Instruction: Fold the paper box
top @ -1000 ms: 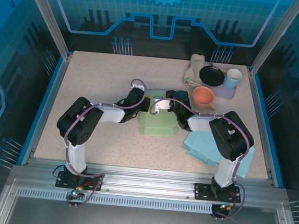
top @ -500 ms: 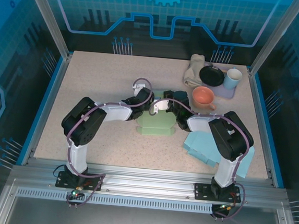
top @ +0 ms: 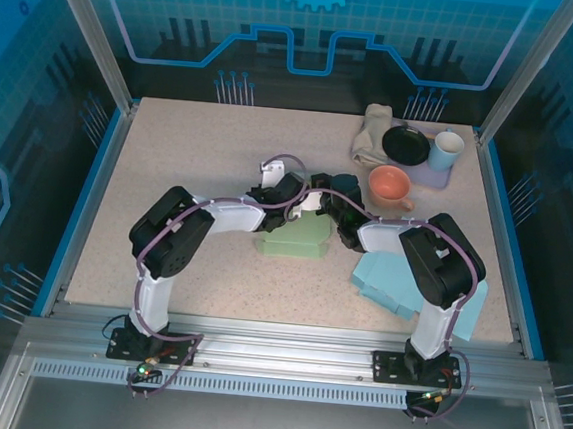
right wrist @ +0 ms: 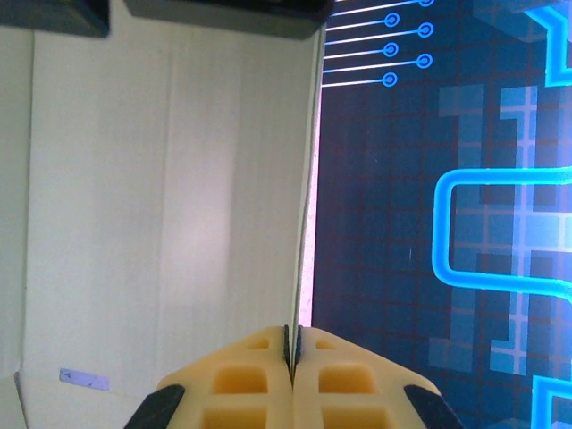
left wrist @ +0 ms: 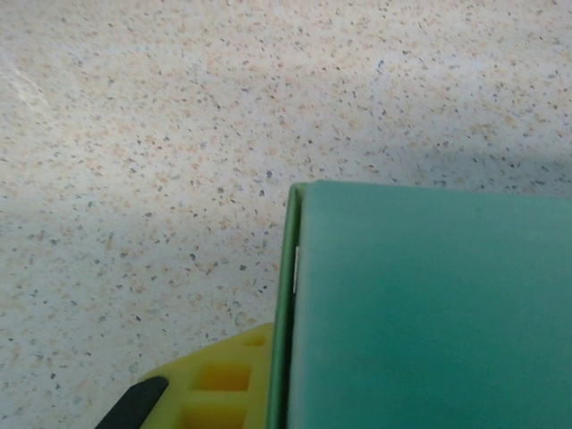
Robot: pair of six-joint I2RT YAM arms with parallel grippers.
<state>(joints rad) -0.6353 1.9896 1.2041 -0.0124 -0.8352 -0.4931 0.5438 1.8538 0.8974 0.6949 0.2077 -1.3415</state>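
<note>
Pinching paper box (top: 294,240) far flap edge-on, right gripper (right wrist: 290,338) clenched on it; left gripper (top: 290,193) against box's panel, grip untellable; both arms equally near.

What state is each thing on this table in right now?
Green paper box: part-folded, held by both grippers.
Left gripper: shut on a box panel.
Right gripper: shut on a panel's edge.
Blue paper sheets: lying flat.
Orange ceramic mug: upright.
Pale blue cup: upright.
Beige cloth: crumpled.

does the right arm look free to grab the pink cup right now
Probably not yet: the right gripper is shut on the green paper box; the pink cup sits close beside that arm.
</note>
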